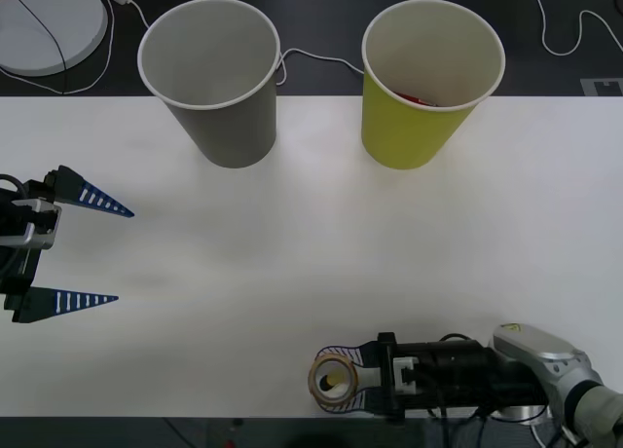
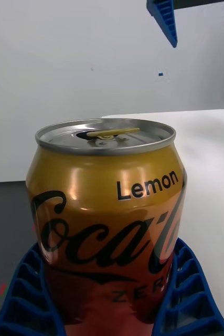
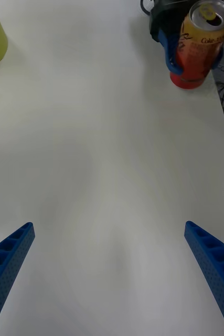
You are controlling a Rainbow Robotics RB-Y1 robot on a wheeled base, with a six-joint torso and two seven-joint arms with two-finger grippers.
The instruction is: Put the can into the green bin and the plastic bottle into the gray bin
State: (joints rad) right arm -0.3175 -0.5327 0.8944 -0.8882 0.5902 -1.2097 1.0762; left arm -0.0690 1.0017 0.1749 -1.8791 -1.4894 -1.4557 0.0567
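The right claw (image 1: 336,380) sits at the near edge of the table (image 1: 311,253), at about 6 o'clock in the front view, its blue ribbed fingers (image 2: 188,294) pinching the can (image 2: 105,210) low on its sides while the can stands upright. The green bin (image 1: 428,83) stands at about 1 o'clock at the far side, with something red already showing inside it, and the gray bin (image 1: 214,78) stands at about 11 o'clock, well apart from the can. The left claw (image 1: 73,253) hovers at 9 o'clock, spread wide and holding nothing. The low grip looks like the main risk: the tall can may tilt or slip on the long carry across. Releasing off-centre could clip the white rim and tip the light paper cup.
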